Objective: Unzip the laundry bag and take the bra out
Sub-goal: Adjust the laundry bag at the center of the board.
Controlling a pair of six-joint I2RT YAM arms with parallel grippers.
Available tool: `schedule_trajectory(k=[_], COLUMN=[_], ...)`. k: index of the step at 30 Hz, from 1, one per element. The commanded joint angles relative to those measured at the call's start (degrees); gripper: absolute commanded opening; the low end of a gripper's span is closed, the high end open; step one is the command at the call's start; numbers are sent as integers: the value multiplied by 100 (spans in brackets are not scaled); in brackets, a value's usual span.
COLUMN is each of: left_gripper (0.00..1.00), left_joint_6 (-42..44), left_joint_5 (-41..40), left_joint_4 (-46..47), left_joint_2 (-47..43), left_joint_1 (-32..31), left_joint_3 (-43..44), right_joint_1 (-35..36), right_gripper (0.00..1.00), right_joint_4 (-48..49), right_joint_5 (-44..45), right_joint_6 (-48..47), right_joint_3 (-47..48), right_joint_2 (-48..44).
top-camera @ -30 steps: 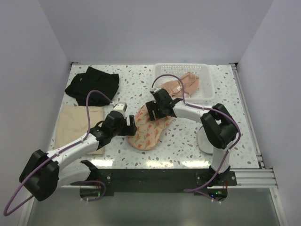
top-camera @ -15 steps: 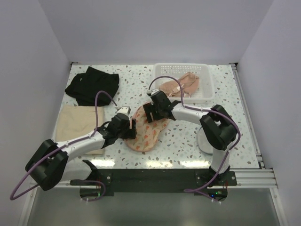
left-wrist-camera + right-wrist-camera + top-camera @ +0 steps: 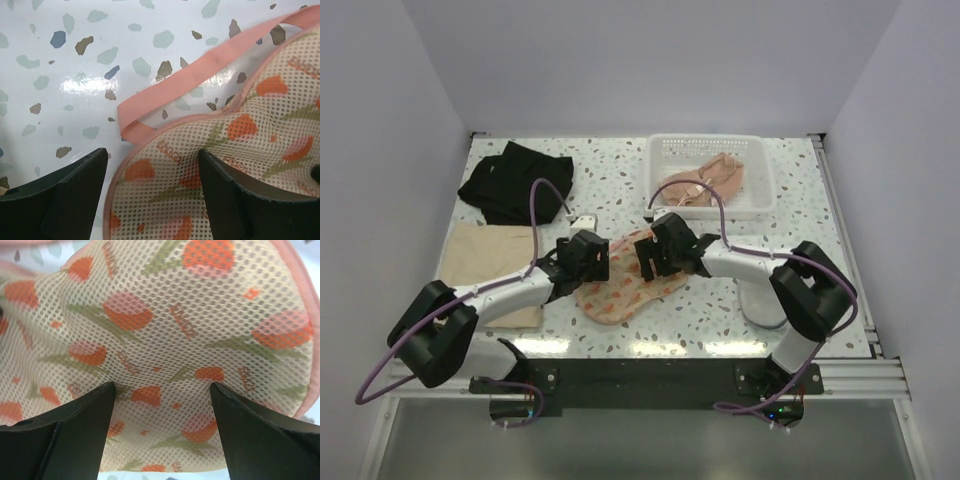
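Laundry bag (image 3: 625, 285): you have one, floral mesh, lying mid-surface toward the near edge. Your left gripper's (image 3: 151, 152) jaws stand wide astride its pink rim, and your right gripper's (image 3: 162, 385) jaws stand wide over the mesh. One beige cloth (image 3: 480, 260) lies at the left edge and one black garment (image 3: 515, 180) far-left. One white basket (image 3: 705, 138) far-right holds pink fabric (image 3: 715, 178).

Your top external view looks down from above and behind the arm bases, high enough to take in the whole terrazzo table (image 3: 610, 175), with the left arm on the left. Your left wrist view faces down at close range past the left gripper (image 3: 150, 157) onto one edge of the mesh laundry bag (image 3: 240, 140), its pink strap (image 3: 200, 65) and bare tabletop. Your right wrist view sits closer still, past the right gripper (image 3: 162, 387); mesh nearly fills its frame. All three views share the bag, which lies mid-table in the top view
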Motion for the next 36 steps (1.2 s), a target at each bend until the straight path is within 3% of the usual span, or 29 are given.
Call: schedule_trajectory(k=[1, 10, 18, 21, 25, 30, 33, 36], left_gripper=[78, 78, 79, 82, 99, 100, 100, 100], left_joint_6=[132, 263, 492, 509, 369, -35, -106, -45], left_joint_5=[-542, -367, -595, -727, -824, -947, -684, 576], left_joint_4=[175, 666, 676, 527, 19, -273, -229, 7], left_joint_2=[360, 1151, 1310, 1038, 521, -288, -851, -1299], left_joint_1=[7, 86, 209, 227, 253, 271, 385, 701], left_joint_3=[461, 1006, 1560, 1613, 1648, 1341, 1052, 691], right_joint_1=[233, 917, 1543, 1604, 1622, 1622, 1613, 1622], right_gripper=[81, 81, 81, 81, 81, 82, 84, 84], right_joint_4=[-523, -461, -690, -848, -918, -1033, -1155, -1305], right_joint_5=[-162, -197, 188, 383, 628, 1050, 1384, 1718], right_joint_6=[269, 805, 990, 981, 938, 736, 543, 454], right_joint_3=[-487, -1059, -875, -743, -690, -681, -576, -409], right_joint_2=[-298, -800, -967, -1177, -1695, -2408, -2558, -2531])
